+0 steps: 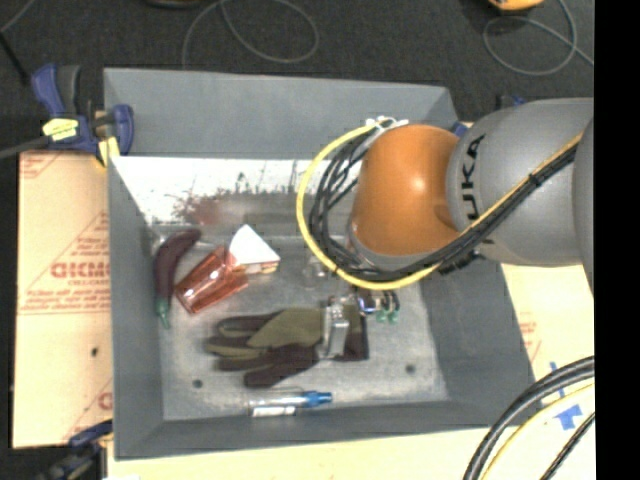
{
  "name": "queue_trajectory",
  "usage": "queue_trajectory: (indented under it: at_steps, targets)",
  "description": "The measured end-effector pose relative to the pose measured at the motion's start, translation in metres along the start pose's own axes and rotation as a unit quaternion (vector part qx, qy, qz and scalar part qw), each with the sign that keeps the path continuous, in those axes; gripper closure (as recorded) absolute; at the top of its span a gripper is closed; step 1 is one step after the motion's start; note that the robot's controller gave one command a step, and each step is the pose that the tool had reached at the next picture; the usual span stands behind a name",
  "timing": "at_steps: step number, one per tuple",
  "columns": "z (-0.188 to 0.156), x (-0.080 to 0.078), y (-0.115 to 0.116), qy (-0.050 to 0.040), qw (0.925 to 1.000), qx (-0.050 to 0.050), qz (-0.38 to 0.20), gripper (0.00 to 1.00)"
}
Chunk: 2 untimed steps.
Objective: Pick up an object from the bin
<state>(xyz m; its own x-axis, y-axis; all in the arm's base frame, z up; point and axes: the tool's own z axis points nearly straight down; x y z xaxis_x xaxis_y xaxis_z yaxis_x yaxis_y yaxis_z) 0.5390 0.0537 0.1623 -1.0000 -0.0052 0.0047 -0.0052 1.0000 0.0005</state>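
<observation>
Gripper (pixel 340 333) sits at cuff end of olive-and-dark glove (pixel 262 344), which stretches off to its left; open or shut, can't tell. Blue pen (pixel 290 404) below-left, red pkg (pixel 210 281) up-left.

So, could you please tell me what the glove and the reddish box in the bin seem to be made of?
The glove looks like soft matte fabric, olive with darker fingers, lying limp and creased. The reddish box seems to be glossy, see-through plastic: it has flat faces with pale highlights, though I can't be sure.
</observation>
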Motion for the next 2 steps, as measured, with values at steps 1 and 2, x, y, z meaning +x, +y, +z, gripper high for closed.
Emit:
queue_trajectory:
  at_steps: [1, 2]
  targets:
    - [-0.005, -0.001, 0.0, -0.004, 1.0, 0.0, 0.001, 0.0]
    - [0.055, 0.002, 0.013, -0.0051, 0.9999, 0.0, -0.014, 0.0]
